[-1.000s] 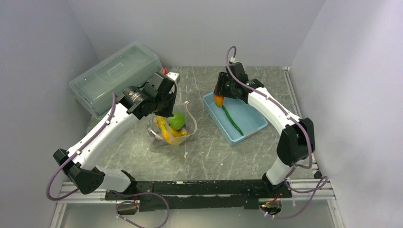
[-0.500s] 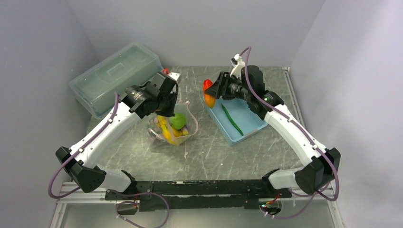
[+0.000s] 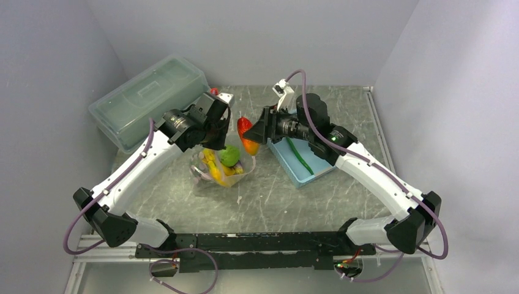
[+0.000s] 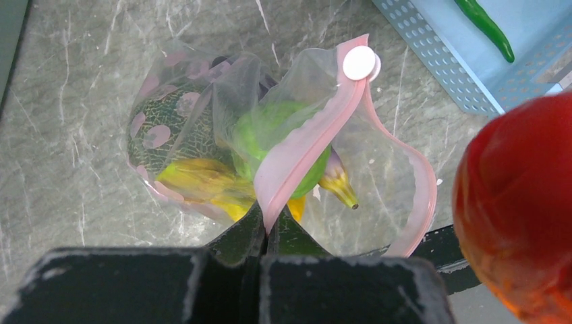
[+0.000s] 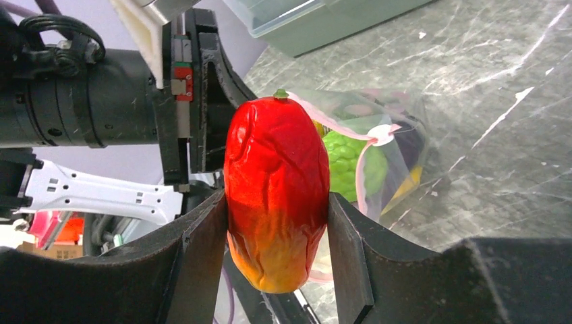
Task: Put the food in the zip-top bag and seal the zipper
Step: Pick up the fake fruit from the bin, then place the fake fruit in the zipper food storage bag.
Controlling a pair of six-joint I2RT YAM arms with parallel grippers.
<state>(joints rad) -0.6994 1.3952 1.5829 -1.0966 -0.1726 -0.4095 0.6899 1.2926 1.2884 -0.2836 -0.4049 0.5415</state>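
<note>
- The grey marbled worktop [image 3: 275, 196] carries the floppy clear plastic bag [image 4: 175, 121] with pale pink dots, which stands near the middle, just left of the light-blue slatted basket [image 3: 318, 166]; yellow bananas [image 3: 211, 165] and a green round fruit [image 3: 229, 156] are already inside
- The right tool [image 5: 276, 202] grasps the red-orange oval toy fruit [image 5: 276, 175] between both fingers, in the air near the mouth of the bag, on the side of the basket
- The left tool [image 4: 266, 219] is clenched on the narrow pink zipper strip [image 4: 303, 145] and lifts one lip; it should hold this lip high and steady, so that the mouth gapes
- I judge the fruit must come over the gap between the two pink lips, go low, and only then be released; dropped too high, it may hit a lip and roll away
- A thin green pepper [image 3: 300, 156] lies in the basket, not yet packed
</note>
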